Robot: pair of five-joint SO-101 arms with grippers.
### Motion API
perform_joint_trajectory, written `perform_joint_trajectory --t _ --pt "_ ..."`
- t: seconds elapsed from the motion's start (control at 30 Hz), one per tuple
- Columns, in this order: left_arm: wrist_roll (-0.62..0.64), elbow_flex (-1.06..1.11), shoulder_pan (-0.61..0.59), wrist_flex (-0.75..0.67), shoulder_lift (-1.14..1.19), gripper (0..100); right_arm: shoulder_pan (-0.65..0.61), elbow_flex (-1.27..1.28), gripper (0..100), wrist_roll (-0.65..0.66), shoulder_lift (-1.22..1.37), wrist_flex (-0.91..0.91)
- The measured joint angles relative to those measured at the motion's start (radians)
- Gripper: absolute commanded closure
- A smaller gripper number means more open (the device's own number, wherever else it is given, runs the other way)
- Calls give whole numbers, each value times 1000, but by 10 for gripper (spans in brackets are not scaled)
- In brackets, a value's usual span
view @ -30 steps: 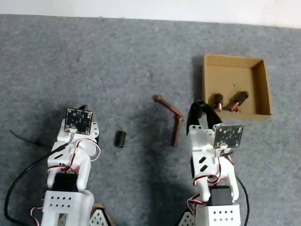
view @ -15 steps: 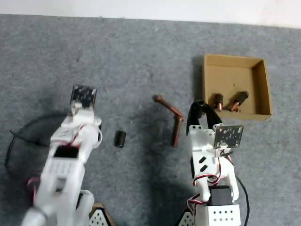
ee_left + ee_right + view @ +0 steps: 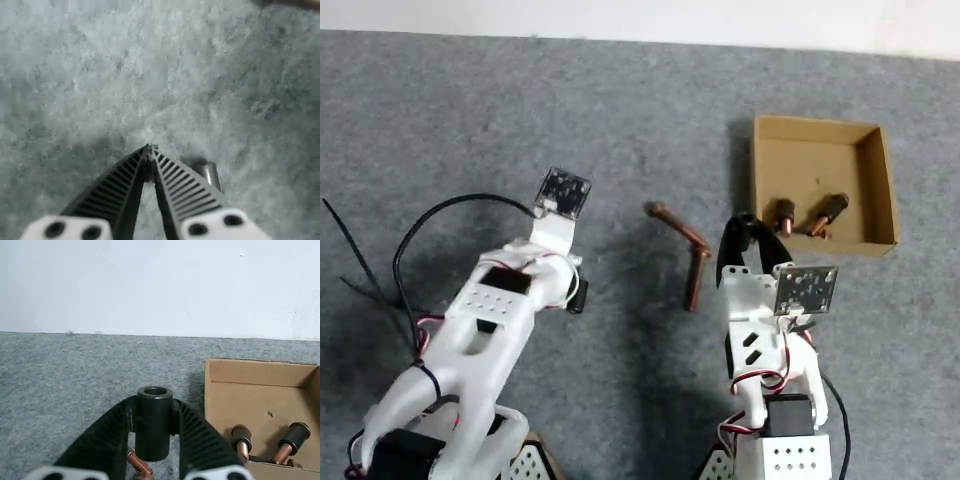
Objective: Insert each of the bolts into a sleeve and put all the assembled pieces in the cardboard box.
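My right gripper (image 3: 154,407) is shut on a black sleeve (image 3: 153,432) held upright, just in front of the cardboard box (image 3: 260,375). In the high view this gripper (image 3: 751,247) sits beside the box (image 3: 875,180), which holds two assembled pieces (image 3: 785,215) (image 3: 827,212). Two copper bolts (image 3: 677,227) (image 3: 695,278) lie on the mat between the arms. My left gripper (image 3: 149,148) is shut with nothing in it, tips low over the mat. A second black sleeve (image 3: 206,172) lies just beside one of its fingers. The left arm (image 3: 510,300) covers only an edge of that sleeve from above.
Grey felt mat (image 3: 520,120) covers the table. A black cable (image 3: 380,280) loops at the left arm's side. One bolt end (image 3: 137,464) shows under the held sleeve.
The left arm has swung forward and to the right, coming beside the loose black sleeve. The right arm has stayed still with its sleeve.
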Motion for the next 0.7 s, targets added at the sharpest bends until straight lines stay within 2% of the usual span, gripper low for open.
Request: perform_joint_trajectory --t 0.1,0.33,0.47,0.57,0.7 --pt "12 -91 26 8 12 919 0 0 991 0 0 0" --pt "198 -325 175 51 89 912 0 0 991 0 0 5" --pt "238 -440 235 51 250 890 0 0 991 69 0 5" --pt "339 -548 236 51 408 837 0 0 991 94 0 5" --pt "446 -700 239 78 620 826 0 0 991 100 0 5"
